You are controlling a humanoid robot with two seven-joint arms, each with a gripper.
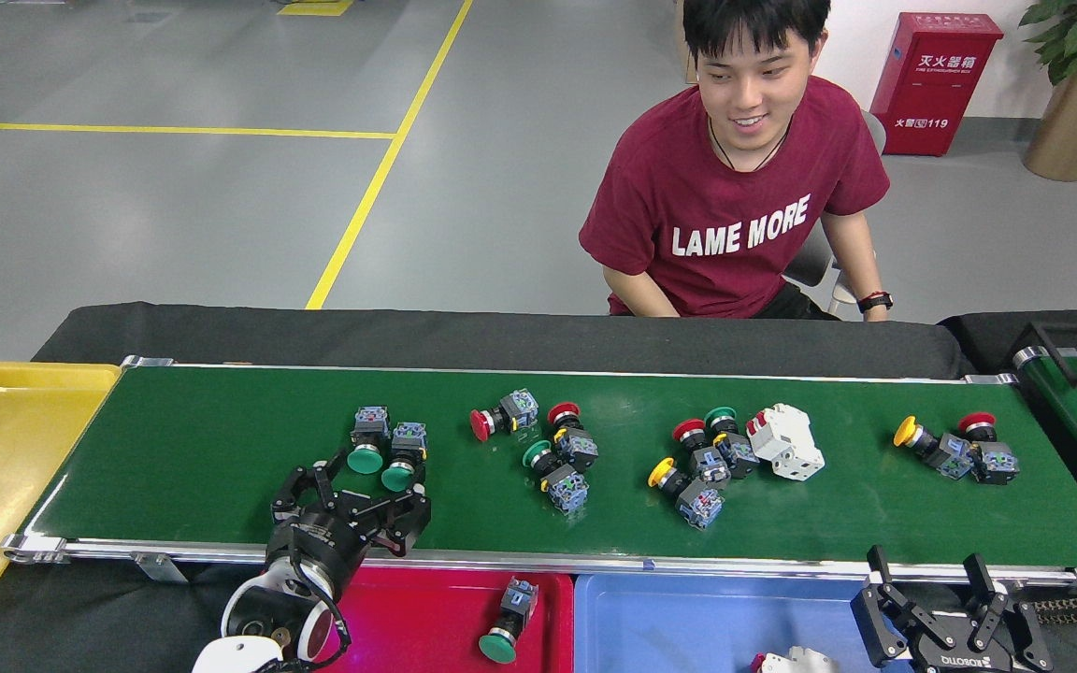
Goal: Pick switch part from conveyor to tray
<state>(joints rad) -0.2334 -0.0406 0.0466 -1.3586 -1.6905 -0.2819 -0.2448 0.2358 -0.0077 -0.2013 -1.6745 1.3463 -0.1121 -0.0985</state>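
One green switch part already lies in my red tray; about a dozen more sit on the conveyor. My left gripper, jaws spread and empty, hovers just before the nearest green-capped pair. My right gripper is moving, open, empty, near the blue tray.

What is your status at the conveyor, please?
Left tool open, empty, just short of two green switch parts on the conveyor. Right tool open, empty, off the belt. Red tray holds one switch. Approach clear.
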